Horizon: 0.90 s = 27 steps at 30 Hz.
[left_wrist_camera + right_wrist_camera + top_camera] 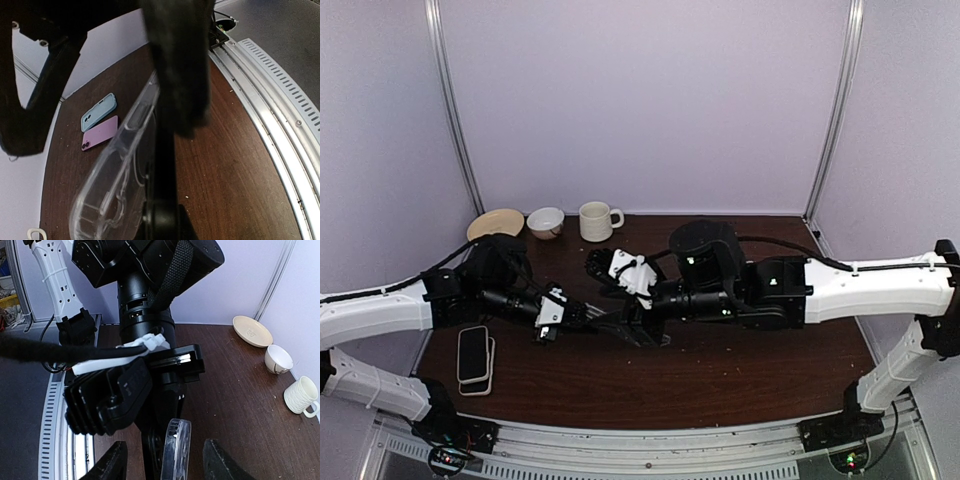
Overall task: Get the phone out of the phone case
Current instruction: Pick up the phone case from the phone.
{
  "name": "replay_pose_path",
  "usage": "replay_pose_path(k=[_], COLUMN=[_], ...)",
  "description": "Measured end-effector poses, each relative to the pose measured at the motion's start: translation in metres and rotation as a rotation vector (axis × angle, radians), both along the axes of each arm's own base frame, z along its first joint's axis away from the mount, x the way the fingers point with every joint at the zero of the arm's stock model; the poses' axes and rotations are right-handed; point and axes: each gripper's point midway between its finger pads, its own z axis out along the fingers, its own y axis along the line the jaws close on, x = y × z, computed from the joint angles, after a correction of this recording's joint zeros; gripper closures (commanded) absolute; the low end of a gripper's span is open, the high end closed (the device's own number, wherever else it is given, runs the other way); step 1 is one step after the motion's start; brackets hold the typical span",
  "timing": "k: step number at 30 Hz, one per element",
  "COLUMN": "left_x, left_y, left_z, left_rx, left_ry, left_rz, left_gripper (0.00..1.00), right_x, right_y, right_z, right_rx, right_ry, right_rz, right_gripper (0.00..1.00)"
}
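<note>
Left tool (161, 137) seemingly clamps clear case (107, 187); right tool (166, 445) wide, unreadable from top.

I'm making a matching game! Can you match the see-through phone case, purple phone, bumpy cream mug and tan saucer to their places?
1 clear plastic phone case
2 flat purple phone
3 ribbed cream mug
4 round tan saucer

A back left corner of the brown table
B beside the light blue phone case
C in the left gripper
D just right of the small white cup, seen from above

Pairs: 1-C, 2-B, 3-D, 4-A
</note>
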Motion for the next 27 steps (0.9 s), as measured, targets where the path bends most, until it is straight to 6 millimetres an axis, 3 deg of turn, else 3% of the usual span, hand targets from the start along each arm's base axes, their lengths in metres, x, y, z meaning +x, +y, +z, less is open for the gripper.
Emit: replay_pose_path(k=[12,27], left_x=[-0.001,0.001], left_y=[0.002,0.004], left_z=[-0.004,-0.009], left_rx=[0.021,0.043], left_ry=[0.011,0.015], left_rz=[0.010,0.026], left_gripper=[1.00,1.00], right_x=[0.011,0.014], right_y=[0.014,0.014], right_z=[-0.020,-0.026], right_rx=[-0.056,-0.095], right_ry=[-0.018,-0.071], right_rz=[-0.057,-0.092], right_gripper=[0.65,0.69])
